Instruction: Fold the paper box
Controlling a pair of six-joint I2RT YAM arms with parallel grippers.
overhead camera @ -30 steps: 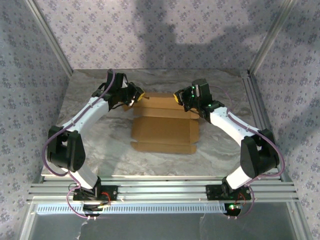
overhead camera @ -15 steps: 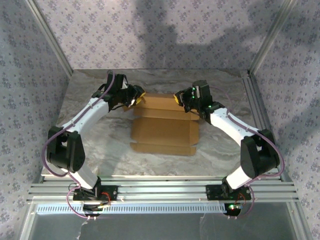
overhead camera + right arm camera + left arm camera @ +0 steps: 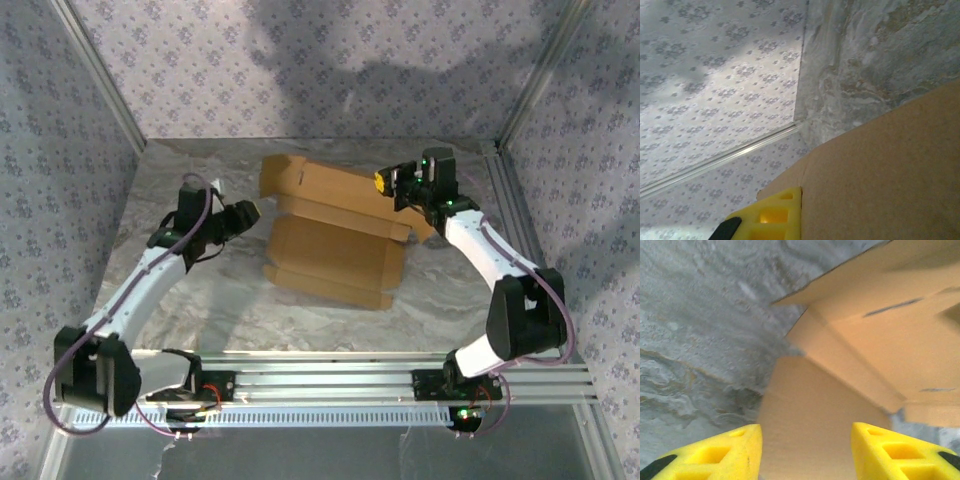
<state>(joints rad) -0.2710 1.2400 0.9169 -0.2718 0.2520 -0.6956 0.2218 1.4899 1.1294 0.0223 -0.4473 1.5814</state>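
The paper box [image 3: 335,250] is a brown cardboard cut-out in the middle of the table, lying slightly askew. Its rear panel [image 3: 330,190] is lifted off the table and slants up toward the back. My right gripper [image 3: 384,182] is shut on the right end of that raised panel. In the right wrist view one yellow finger [image 3: 772,215] presses against the cardboard [image 3: 890,170], which hides the other finger. My left gripper [image 3: 250,212] is open just left of the box and apart from it. In the left wrist view its gap [image 3: 805,435] faces the box's flat panel [image 3: 815,405].
The table top [image 3: 200,290] is grey marble. Patterned walls [image 3: 60,150] close it in on three sides, with aluminium posts [image 3: 100,75] at the back corners. A metal rail [image 3: 510,200] runs along the right edge. Bare table lies in front of the box.
The left gripper has let go of the box's back left corner and drawn back to the left. The right gripper has moved right and back, raising the rear panel and skewing the box.
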